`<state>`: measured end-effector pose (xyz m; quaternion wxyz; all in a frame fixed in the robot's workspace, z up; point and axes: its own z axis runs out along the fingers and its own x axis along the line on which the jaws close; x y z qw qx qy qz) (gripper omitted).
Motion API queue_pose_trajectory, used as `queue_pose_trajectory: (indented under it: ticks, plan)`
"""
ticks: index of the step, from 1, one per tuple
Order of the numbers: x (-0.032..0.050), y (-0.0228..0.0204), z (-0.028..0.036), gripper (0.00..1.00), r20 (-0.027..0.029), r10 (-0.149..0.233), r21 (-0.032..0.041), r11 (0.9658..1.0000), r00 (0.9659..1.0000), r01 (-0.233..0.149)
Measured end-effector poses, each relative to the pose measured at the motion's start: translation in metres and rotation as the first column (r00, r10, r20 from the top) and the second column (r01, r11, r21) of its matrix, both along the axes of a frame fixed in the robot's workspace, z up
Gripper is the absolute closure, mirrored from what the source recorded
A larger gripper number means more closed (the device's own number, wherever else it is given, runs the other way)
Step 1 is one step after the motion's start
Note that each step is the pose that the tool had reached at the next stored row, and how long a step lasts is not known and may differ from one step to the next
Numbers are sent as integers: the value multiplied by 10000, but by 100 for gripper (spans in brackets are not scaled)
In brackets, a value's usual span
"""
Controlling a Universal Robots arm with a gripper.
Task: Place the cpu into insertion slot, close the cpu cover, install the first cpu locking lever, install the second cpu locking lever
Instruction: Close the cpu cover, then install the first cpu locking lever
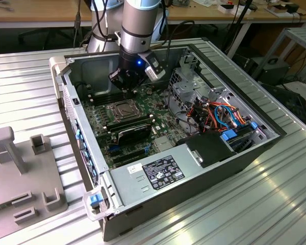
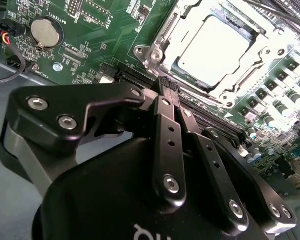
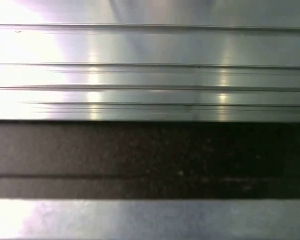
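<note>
The claw hangs inside the open computer case, its fingers pressed together on nothing, tips just beside the insertion slot. The cpu lies flat in that slot, square top facing up, framed by the cpu cover. The case sits on the ribbed metal bench.

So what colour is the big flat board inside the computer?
Green, clearest in the second wrist view: the board.
</note>
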<state>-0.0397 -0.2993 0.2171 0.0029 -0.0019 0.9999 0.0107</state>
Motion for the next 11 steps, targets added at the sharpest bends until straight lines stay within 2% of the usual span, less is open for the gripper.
queue_pose_trajectory:
  ticks: [11]
  plan:
    - [0,-8,1,89,-1,2,-1,10000,10000,-2]
